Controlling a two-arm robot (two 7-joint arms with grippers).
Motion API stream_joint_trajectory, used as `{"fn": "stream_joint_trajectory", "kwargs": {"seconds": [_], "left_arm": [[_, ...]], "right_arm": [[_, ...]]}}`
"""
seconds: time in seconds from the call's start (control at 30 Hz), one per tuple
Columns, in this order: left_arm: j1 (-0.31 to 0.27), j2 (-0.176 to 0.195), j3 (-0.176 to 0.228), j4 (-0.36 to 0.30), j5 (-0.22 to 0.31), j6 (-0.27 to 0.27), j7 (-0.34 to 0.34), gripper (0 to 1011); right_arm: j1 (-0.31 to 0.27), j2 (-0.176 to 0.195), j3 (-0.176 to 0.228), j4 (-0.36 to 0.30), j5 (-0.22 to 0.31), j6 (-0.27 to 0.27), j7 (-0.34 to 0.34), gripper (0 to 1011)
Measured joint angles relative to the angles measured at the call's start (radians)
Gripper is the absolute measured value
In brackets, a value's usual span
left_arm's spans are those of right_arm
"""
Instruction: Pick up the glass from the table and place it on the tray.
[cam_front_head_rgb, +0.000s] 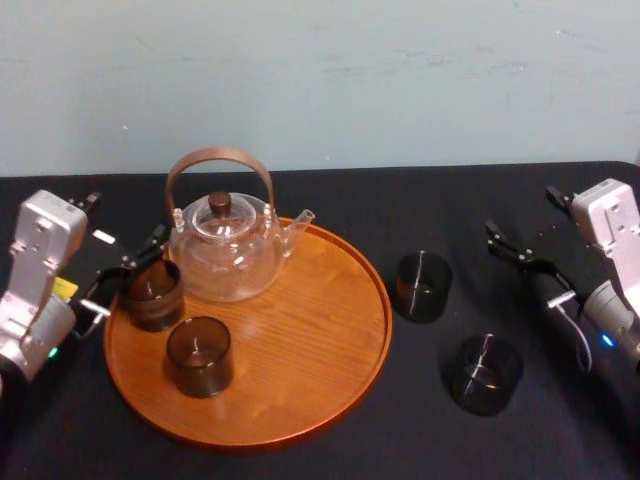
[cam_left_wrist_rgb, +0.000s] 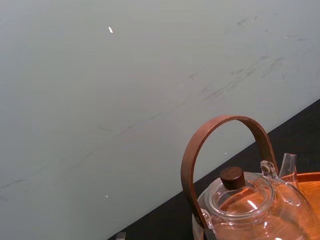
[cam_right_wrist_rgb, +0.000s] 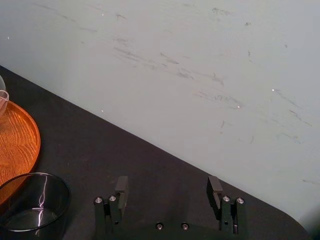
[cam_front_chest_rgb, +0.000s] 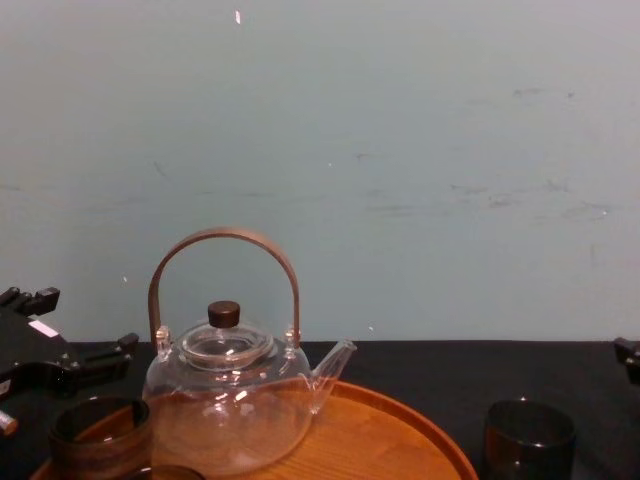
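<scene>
Robot test bench in a plain lab room, set with a tea service.

Standing in the room, I see a table (cam_front_head_rgb: 330, 195) draped in black cloth that runs back to a bare, pale blue-green wall (cam_front_head_rgb: 320, 80) marked with scuffs and scratches. A grey-and-white robot arm with exposed cabling and a small lit indicator sits at each side of the table: the left arm (cam_front_head_rgb: 40, 250) and the right arm (cam_front_head_rgb: 612, 240). Between them lie staged props: a round wooden tray (cam_front_head_rgb: 320, 330), a glass teapot (cam_front_head_rgb: 225, 250) with a curved wooden handle, and small dark glasses (cam_front_head_rgb: 423, 285).
</scene>
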Motion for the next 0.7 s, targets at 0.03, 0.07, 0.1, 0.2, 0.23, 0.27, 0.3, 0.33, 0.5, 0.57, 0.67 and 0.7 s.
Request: {"fn": "stream_joint_trajectory", "kwargs": {"seconds": [0.03, 0.07, 0.1, 0.2, 0.23, 0.27, 0.3, 0.33, 0.5, 0.57, 0.67, 0.7], "left_arm": [[0.000, 0.000, 0.000, 0.000, 0.000, 0.000, 0.000, 1001], [0.000, 0.000, 0.000, 0.000, 0.000, 0.000, 0.000, 1001], [0.000, 0.000, 0.000, 0.000, 0.000, 0.000, 0.000, 1001], [0.000, 0.000, 0.000, 0.000, 0.000, 0.000, 0.000, 1002], [0.000, 0.000, 0.000, 0.000, 0.000, 0.000, 0.000, 1001], [0.000, 0.000, 0.000, 0.000, 0.000, 0.000, 0.000, 1001], [0.000, 0.000, 0.000, 0.000, 0.000, 0.000, 0.000, 1001], [0.000, 0.000, 0.000, 0.000, 0.000, 0.000, 0.000, 1001], [0.000, 0.000, 0.000, 0.000, 0.000, 0.000, 0.000, 1001], [0.000, 0.000, 0.000, 0.000, 0.000, 0.000, 0.000, 1001], [0.000, 0.000, 0.000, 0.000, 0.000, 0.000, 0.000, 1001], [0.000, 0.000, 0.000, 0.000, 0.000, 0.000, 0.000, 1001]], "right_arm": [[0.000, 0.000, 0.000, 0.000, 0.000, 0.000, 0.000, 1003], [0.000, 0.000, 0.000, 0.000, 0.000, 0.000, 0.000, 1002], [0.000, 0.000, 0.000, 0.000, 0.000, 0.000, 0.000, 1003], [0.000, 0.000, 0.000, 0.000, 0.000, 0.000, 0.000, 1002], [0.000, 0.000, 0.000, 0.000, 0.000, 0.000, 0.000, 1002], [0.000, 0.000, 0.000, 0.000, 0.000, 0.000, 0.000, 1003], [0.000, 0.000, 0.000, 0.000, 0.000, 0.000, 0.000, 1002], [0.000, 0.000, 0.000, 0.000, 0.000, 0.000, 0.000, 1003], [0.000, 0.000, 0.000, 0.000, 0.000, 0.000, 0.000, 1003], [0.000, 0.000, 0.000, 0.000, 0.000, 0.000, 0.000, 1002], [0.000, 0.000, 0.000, 0.000, 0.000, 0.000, 0.000, 1002], [0.000, 0.000, 0.000, 0.000, 0.000, 0.000, 0.000, 1003]]}}
